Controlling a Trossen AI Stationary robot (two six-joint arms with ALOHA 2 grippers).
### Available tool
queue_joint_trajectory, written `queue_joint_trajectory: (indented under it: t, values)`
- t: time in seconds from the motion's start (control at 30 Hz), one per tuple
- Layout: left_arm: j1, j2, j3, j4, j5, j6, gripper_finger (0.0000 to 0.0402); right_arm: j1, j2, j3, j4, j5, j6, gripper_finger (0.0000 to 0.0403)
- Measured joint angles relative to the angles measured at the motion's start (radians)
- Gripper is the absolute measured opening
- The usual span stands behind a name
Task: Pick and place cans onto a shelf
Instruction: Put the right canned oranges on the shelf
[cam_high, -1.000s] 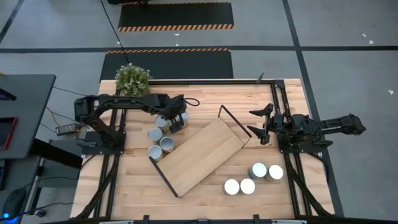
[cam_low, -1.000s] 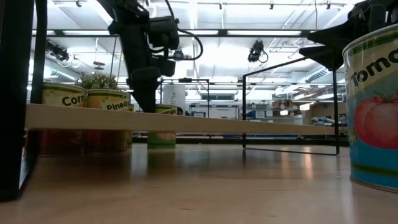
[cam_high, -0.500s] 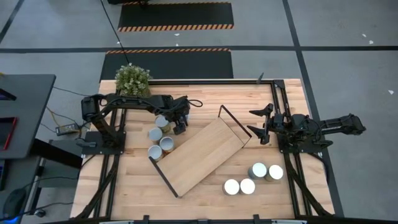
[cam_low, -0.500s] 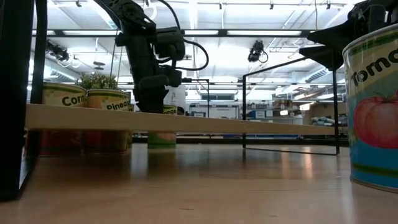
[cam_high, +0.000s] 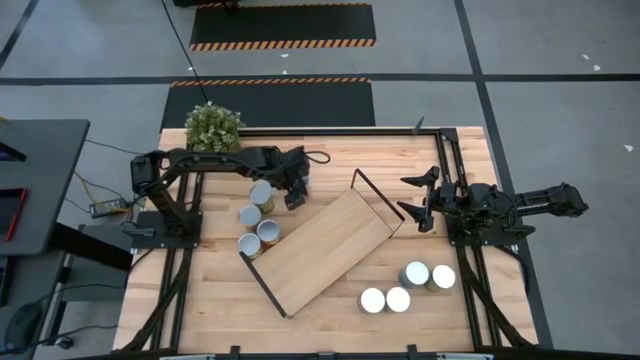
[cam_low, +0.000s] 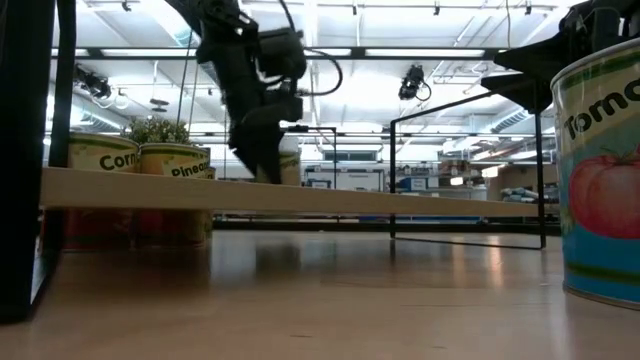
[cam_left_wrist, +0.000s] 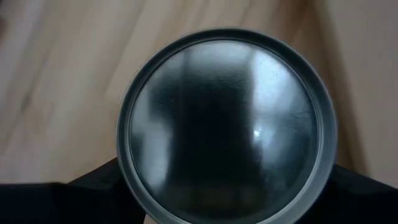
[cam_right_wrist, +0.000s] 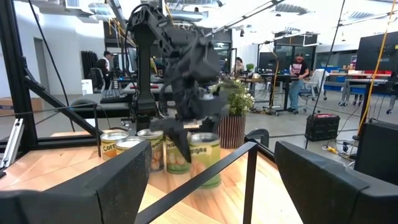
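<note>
Biggest risk I can see: the left gripper (cam_high: 293, 190) is clamped on a can (cam_left_wrist: 227, 124) near the shelf (cam_high: 325, 250) and its far wire frame (cam_high: 378, 198), so a low carry could clip the board edge and knock the can loose. The can sits between the fingers, lifted, right of four cans (cam_high: 256, 228). The right gripper (cam_high: 420, 205) waits part-open, holding nothing, at the table's right.
</note>
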Motion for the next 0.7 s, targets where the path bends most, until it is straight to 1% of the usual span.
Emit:
queue_joint_trajectory:
  t: [0.13,0.27,0.43,0.5,0.57,0.7]
  values:
    - [-0.010,0.000,0.070,-0.005,0.000,-0.009,0.0292,0.000,0.000,0.000,0.000,0.000,0.000,0.0347]
    - [-0.049,0.000,0.133,0.007,0.018,-0.032,0.0292,0.000,0.000,0.000,0.000,0.000,0.000,0.0347]
    - [-0.120,0.015,0.144,0.105,0.044,-0.108,0.0293,0.000,0.000,0.000,0.000,0.000,0.000,0.0347]
    - [-0.149,0.048,0.160,0.121,0.045,-0.147,0.0293,0.000,0.000,0.000,0.000,0.000,0.000,0.0347]
    - [-0.167,0.094,0.202,0.093,0.045,-0.173,0.0293,0.000,0.000,0.000,0.000,0.000,0.000,0.0347]
    - [-0.201,0.201,0.364,0.016,0.042,-0.189,0.0293,0.000,0.004,0.000,0.007,-0.003,0.000,0.0347]
